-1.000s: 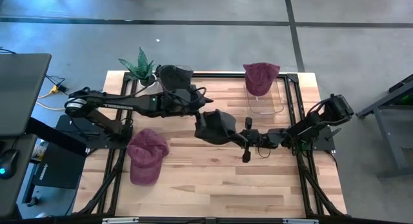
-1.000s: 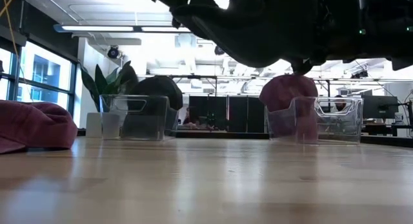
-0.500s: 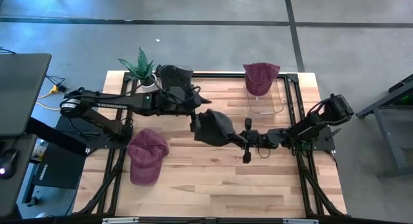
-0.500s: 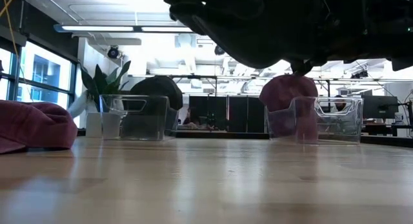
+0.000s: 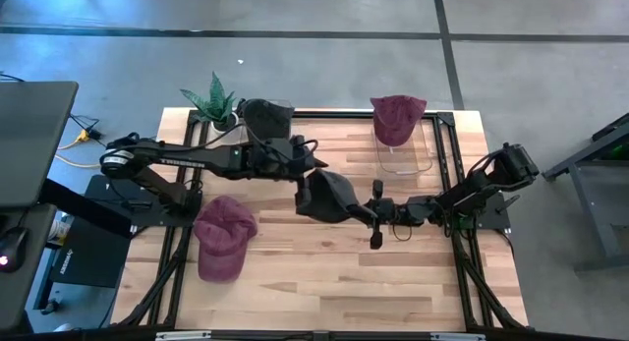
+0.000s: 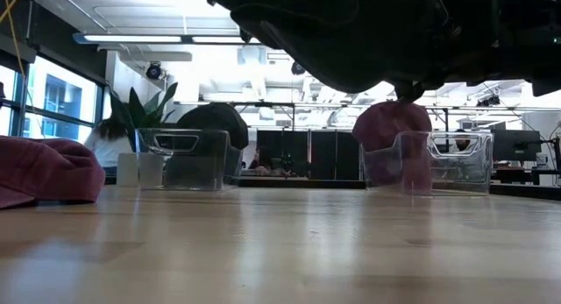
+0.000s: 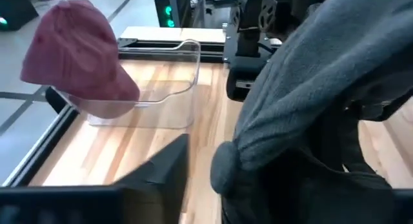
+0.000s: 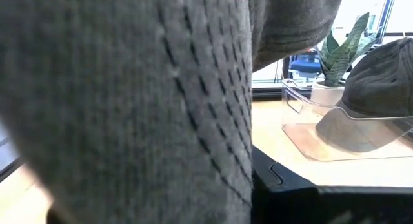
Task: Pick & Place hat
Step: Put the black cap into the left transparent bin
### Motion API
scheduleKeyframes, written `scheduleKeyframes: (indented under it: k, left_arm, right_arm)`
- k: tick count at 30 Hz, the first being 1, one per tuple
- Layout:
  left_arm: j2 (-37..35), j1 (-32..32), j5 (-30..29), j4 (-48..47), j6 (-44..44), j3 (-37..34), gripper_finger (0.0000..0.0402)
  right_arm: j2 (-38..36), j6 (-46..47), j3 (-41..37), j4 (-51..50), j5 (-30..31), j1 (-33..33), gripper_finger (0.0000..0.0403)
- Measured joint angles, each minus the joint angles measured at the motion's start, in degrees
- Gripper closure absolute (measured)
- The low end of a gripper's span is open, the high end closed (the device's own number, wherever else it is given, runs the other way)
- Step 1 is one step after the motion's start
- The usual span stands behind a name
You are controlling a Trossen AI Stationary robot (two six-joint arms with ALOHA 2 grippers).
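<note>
The right gripper [image 5: 346, 205] is clamped on the grey hat [image 5: 327, 194], held above the table [image 5: 324, 272]. The left gripper [image 5: 307, 170] sits just beside it, jaws spread, empty.

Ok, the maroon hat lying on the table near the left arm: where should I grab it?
Judging by its pose, take the maroon hat by its rounded crown, from straight above: it bulges upward nearest the left arm, while the brim lies flat against the table.
</note>
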Motion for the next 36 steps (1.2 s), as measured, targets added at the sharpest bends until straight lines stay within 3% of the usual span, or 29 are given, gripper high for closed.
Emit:
scheduleKeyframes:
  k: [6,13,21,24,30,36]
  left_arm:
    - [-2.43,0.0,1.06,-1.35,2.34,0.3,0.0387]
    - [-3.75,-0.06,1.42,-17.33,1.01,8.36,0.0384]
    - [-3.89,0.0,0.37,-40.84,-0.74,20.99,0.0396]
    - [-3.89,0.06,-3.39,-49.79,-1.3,26.09,0.0398]
    - [-3.93,1.77,-12.51,-66.89,-2.95,38.08,0.0399]
    - [-4.12,8.89,-12.35,-72.64,-4.67,40.0,0.0399]
  right_arm:
    - [0.0,1.49,0.0,-1.6,0.07,-0.02,0.0385]
    - [-0.02,3.82,0.13,-4.28,1.48,-0.08,0.0353]
    - [-1.21,6.87,-0.09,-10.57,2.0,0.22,0.0231]
    - [-2.65,9.16,-0.09,-15.12,1.92,0.69,0.0199]
    - [-3.04,11.18,-0.11,-17.51,2.16,0.63,0.0187]
    - [-3.04,11.25,-0.11,-17.58,2.13,0.63,0.0196]
